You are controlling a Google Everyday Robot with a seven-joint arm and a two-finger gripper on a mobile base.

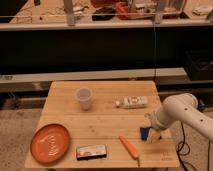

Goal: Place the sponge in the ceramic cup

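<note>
Sitting near the right edge of the wooden table (107,125), the sponge (144,133) shows only as a small dark blue patch, partly hidden by the gripper (151,131) right at it; its long axis cannot be told, nor whether the gripper clasps it. The ceramic cup (84,98), whitish and upright, stands well apart at the table's back left, with bare wood between them. An orange carrot-shaped stick (129,146) lies just left of the sponge, slanting toward the front edge.
</note>
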